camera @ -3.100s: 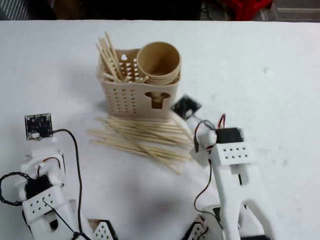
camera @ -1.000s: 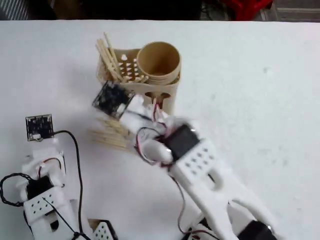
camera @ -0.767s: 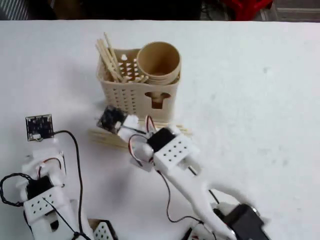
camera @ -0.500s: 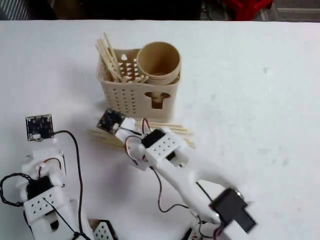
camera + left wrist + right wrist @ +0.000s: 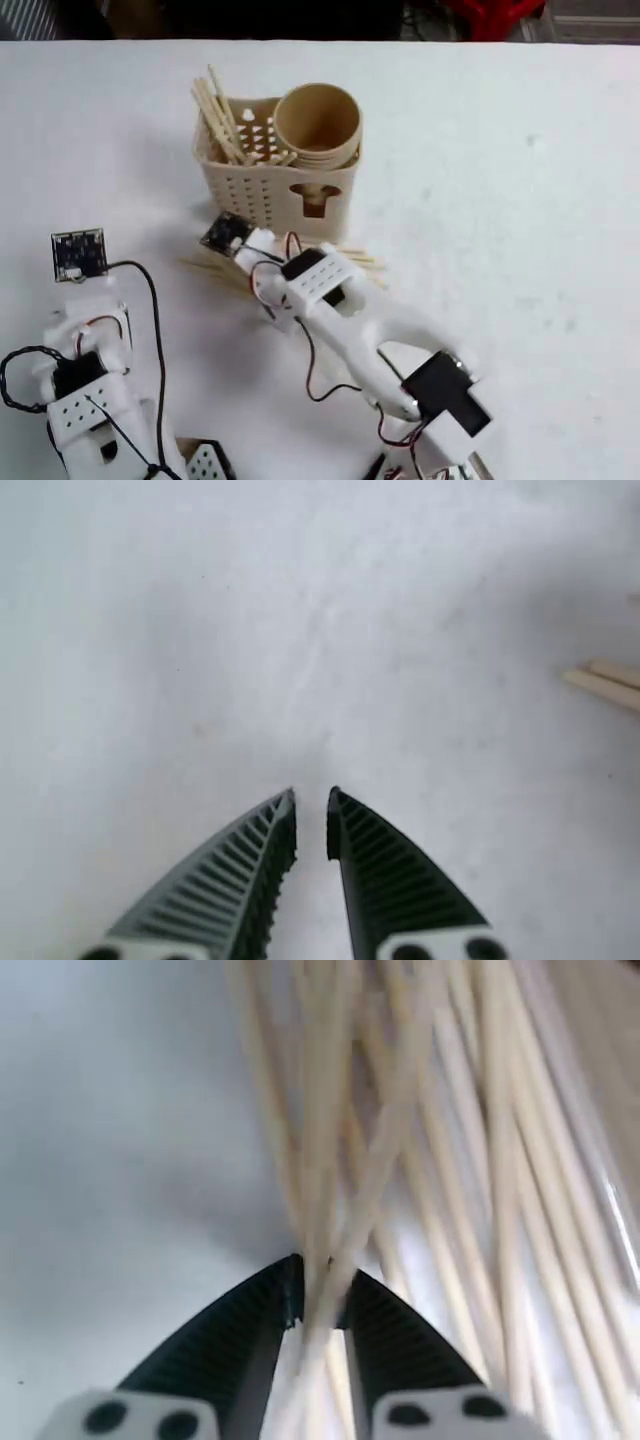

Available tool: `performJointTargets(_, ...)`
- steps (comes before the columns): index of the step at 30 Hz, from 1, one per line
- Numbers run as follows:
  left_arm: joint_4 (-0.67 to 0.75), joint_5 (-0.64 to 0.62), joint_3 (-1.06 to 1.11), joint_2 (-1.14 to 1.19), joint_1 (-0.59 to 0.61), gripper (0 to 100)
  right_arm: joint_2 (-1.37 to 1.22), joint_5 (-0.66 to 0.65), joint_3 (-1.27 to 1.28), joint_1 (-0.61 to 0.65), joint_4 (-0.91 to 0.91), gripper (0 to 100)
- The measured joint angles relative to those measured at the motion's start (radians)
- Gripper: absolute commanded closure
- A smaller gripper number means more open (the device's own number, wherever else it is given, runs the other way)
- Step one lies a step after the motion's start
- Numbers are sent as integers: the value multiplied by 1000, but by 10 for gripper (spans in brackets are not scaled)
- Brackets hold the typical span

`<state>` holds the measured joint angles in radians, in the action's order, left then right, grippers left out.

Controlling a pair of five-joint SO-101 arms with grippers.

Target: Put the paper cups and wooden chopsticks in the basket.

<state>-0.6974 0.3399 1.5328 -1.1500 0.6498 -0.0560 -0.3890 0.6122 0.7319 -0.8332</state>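
Nearest, the left tool point(image 5: 310, 802) hangs over the counter point(image 5: 300, 630), its jaws slightly open and holding nothing. Farther out, the right tool point(image 5: 318, 1272) is clamped on a few of the wooden chopsticks point(image 5: 440, 1160), which lie in a loose pile on the counter just in front of the basket point(image 5: 262, 200). Inside the basket stand stacked paper cups point(image 5: 318, 125) and a leaning bundle of chopsticks point(image 5: 220, 112).

Basket point(image 5: 270, 195) is showing cream walls dotted with rows of round holes; paper cups point(image 5: 318, 125) are showing tan; wooden chopsticks point(image 5: 440, 1110) are showing pale straw. Left gripper point(image 5: 311, 800) and right gripper point(image 5: 320, 1280) are showing dark grey, ribbed jaws; table point(image 5: 520, 150) is showing white.
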Motion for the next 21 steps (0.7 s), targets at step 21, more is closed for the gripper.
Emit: performJointTargets(21,0,0,0,0,0,924,0,-43,-60,-193,-144,843)
